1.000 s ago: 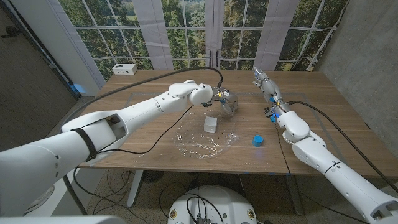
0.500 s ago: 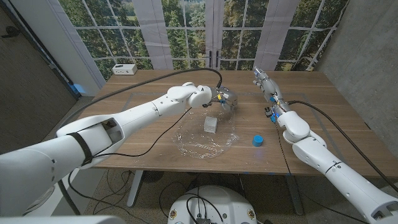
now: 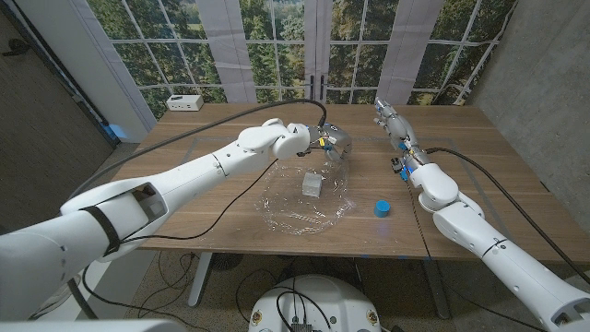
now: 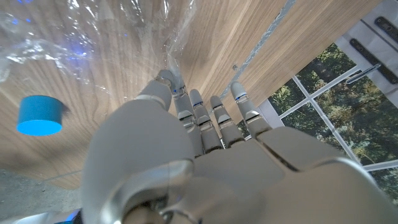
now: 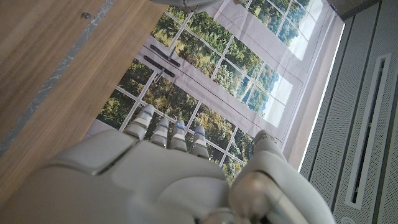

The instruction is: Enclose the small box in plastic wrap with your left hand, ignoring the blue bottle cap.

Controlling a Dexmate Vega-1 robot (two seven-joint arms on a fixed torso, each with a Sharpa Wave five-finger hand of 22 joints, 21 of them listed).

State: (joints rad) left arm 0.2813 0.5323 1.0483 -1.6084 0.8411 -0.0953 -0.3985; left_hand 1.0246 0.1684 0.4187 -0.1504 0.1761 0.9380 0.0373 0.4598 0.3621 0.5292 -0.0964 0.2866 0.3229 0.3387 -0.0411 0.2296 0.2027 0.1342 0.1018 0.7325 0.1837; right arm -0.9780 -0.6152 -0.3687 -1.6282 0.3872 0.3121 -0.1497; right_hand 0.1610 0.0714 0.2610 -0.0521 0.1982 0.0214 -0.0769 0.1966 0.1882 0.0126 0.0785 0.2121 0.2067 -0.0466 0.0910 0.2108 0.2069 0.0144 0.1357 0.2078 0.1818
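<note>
Wooden table (image 3: 230, 207) before big windows. Small box (image 3: 312, 184) sits on plastic wrap (image 3: 295, 210); blue bottle cap (image 3: 382, 208) just beside the wrap. Your left robot hand (image 3: 332, 148) pinches raised far edge of the film. Risk: thin film slips out or drags box. Right robot hand (image 3: 392, 124) idle, fingers extended, empty.

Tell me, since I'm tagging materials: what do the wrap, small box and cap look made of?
Crinkled clear plastic wrap: thin glossy film, see-through with glints. Small pale box: matte, perhaps card or foam; unclear. Round blue bottle cap: smooth, opaque, probably plastic.
</note>
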